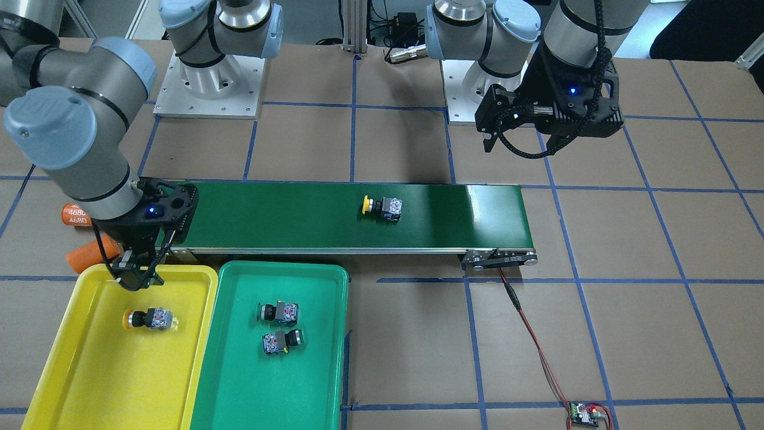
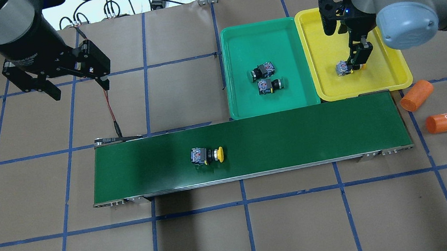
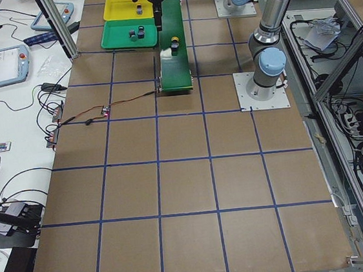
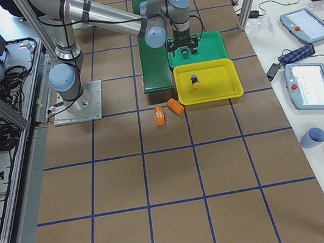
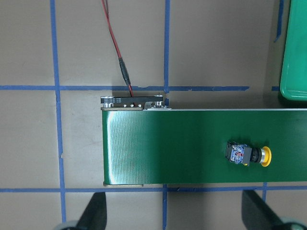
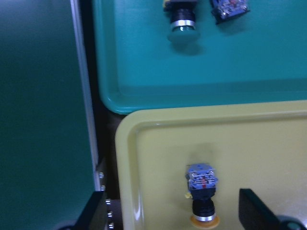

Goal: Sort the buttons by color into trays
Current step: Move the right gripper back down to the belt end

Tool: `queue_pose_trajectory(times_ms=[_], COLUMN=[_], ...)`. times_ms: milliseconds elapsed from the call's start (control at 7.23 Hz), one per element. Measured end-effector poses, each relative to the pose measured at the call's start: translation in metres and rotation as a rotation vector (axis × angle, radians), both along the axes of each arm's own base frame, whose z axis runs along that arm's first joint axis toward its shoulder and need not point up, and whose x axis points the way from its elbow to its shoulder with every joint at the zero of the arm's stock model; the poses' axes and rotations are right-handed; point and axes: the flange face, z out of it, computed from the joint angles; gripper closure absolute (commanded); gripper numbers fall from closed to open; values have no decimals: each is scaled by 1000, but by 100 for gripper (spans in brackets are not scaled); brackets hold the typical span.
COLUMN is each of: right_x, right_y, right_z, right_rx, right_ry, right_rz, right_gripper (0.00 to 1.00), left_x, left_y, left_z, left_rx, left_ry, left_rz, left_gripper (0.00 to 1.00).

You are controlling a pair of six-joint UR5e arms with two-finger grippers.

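One yellow button [image 1: 382, 206] lies on its side mid-belt; it also shows in the overhead view [image 2: 206, 155] and the left wrist view [image 5: 247, 154]. A second yellow button [image 1: 149, 318] lies in the yellow tray [image 1: 107, 382]. Two green buttons [image 1: 279, 312] [image 1: 282, 341] lie in the green tray [image 1: 268, 394]. My right gripper [image 2: 358, 62] hangs open well above the yellow button [image 6: 202, 191] in the yellow tray [image 2: 380, 75], not touching it. My left gripper [image 2: 81, 90] is open and empty, high above the table beyond the belt's left end.
The long dark-green conveyor belt [image 2: 296, 136] runs across the table in front of both trays. Two orange cylinders [image 2: 416, 95] [image 2: 446, 122] lie off its right end. A red wire [image 1: 537, 352] runs from the belt's motor end to a small controller board [image 1: 588, 413].
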Motion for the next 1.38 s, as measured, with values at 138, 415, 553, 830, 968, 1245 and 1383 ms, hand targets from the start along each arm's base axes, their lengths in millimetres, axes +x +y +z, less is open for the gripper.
queue_pose_trajectory(times_ms=[138, 415, 553, 830, 968, 1245, 1383], right_x=[9, 20, 22, 23, 22, 21, 21], right_y=[29, 84, 99, 109, 106, 103, 106], right_z=[13, 10, 0, -21, -35, -70, -80], right_rx=[16, 51, 64, 72, 66, 63, 56], right_ry=[-3, -3, -6, -10, -9, -3, 3], right_rz=[14, 57, 72, 81, 82, 83, 82], right_gripper=[4, 4, 4, 4, 4, 4, 4], left_x=[-1, -1, -1, 0, -1, -1, -1], left_y=[5, 10, 11, 11, 11, 10, 10], left_z=[-1, -2, 0, 1, -1, -3, -4], left_rx=[0, -1, -4, -8, -6, -2, -1], left_ry=[-1, -2, -2, -2, -1, 0, 0], left_rz=[-5, -12, -13, -13, -13, -13, -13], left_gripper=[0, 0, 0, 0, 0, 0, 0])
